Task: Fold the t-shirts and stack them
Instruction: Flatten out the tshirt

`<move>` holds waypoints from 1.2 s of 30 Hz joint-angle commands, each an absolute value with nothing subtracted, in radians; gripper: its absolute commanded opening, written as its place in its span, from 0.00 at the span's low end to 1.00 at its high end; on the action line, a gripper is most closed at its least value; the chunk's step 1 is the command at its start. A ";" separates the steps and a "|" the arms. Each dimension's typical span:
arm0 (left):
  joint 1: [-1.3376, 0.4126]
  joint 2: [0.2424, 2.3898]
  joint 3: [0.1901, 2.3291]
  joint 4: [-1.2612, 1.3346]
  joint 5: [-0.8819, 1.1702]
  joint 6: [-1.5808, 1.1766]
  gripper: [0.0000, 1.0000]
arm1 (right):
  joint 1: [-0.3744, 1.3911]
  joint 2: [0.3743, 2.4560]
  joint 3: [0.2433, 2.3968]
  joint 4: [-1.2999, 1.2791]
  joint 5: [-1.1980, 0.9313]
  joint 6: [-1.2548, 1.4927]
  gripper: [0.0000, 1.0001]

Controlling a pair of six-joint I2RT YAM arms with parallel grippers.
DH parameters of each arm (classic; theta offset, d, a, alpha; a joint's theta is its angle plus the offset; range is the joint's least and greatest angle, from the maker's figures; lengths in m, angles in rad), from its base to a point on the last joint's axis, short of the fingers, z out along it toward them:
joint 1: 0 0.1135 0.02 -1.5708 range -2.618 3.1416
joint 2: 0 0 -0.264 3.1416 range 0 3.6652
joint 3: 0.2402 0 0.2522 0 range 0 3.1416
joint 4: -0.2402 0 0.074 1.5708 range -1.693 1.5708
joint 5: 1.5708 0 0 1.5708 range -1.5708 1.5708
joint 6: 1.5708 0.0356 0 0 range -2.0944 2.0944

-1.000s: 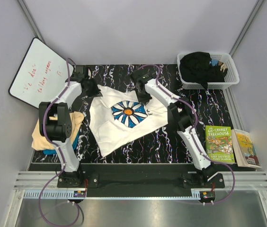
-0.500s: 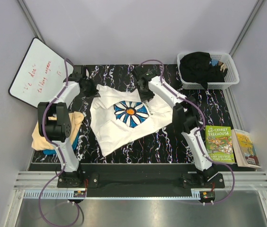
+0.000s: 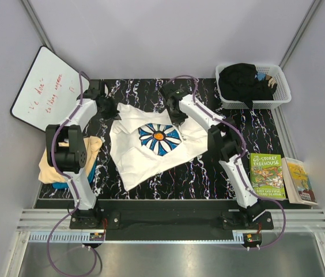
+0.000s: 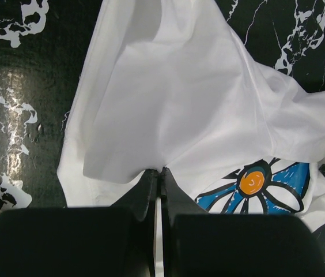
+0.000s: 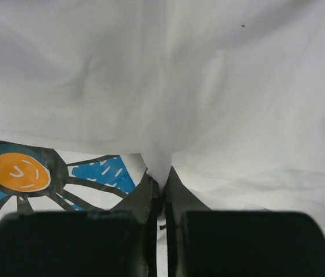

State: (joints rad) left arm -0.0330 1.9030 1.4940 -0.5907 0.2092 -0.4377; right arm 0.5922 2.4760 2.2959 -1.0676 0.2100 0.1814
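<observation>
Centrally on the marbled table [image 3: 197, 180] the white daisy t-shirt [image 3: 132, 157] lies spread; left end effector [image 4: 158, 173] and right end effector [image 5: 161, 176] each pinch a fold of it

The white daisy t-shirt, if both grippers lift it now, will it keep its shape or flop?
Probably floppy: the white daisy t-shirt bunches into soft folds where the left gripper and right gripper pinch it. Likely light, since small pinches tent it. The unheld near corner would likely sag and trail.
</observation>
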 commanded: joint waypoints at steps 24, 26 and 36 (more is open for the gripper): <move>-0.063 1.225 1.709 -0.721 0.005 -0.402 0.00 | 0.471 1.287 1.832 -0.882 0.275 0.063 0.00; -0.063 1.128 1.720 -0.742 0.002 -0.376 0.00 | 0.469 1.197 1.815 -0.858 0.226 0.048 0.00; -0.069 0.939 1.954 -0.868 0.018 -0.318 0.00 | 0.471 1.000 1.899 -0.954 -0.055 0.083 0.00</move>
